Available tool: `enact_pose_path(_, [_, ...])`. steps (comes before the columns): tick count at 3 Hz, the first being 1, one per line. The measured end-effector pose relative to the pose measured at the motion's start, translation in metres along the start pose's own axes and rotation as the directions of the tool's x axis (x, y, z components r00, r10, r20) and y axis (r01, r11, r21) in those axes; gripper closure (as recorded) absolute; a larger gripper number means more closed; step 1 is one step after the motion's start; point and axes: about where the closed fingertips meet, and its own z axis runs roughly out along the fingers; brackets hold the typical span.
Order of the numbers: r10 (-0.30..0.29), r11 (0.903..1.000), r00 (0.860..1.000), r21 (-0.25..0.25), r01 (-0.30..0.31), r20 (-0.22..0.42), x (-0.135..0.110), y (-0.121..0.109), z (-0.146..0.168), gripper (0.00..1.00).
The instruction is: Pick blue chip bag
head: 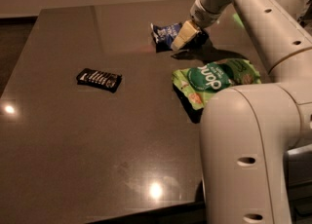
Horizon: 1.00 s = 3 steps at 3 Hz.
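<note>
Looking across the dark tabletop (97, 159), I have the gripper (187, 37) low over the far right part of the surface, pressed against the right end of the blue chip bag (163, 32). The bag sits crumpled at the far side of the table, its white markings facing me, with its left end free. Whether the gripper is clamped on the bag or merely touching it, I cannot tell. The arm (253, 9) reaches in from the upper right. A larger green chip bag (214, 79) lies nearer to me, apart from the blue one, and a flat black bar-shaped packet (99, 78) lies well off to the left.
</note>
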Motion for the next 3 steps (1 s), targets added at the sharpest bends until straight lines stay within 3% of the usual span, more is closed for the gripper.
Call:
enact_pose_path(1, [-0.001,0.9999,1.0,-0.012,0.001,0.006,0.0,0.0,0.0,0.16])
enact_pose_path(3, [-0.018,0.9991,0.999,-0.039,0.019,0.041,-0.002,0.004,-0.012,0.64])
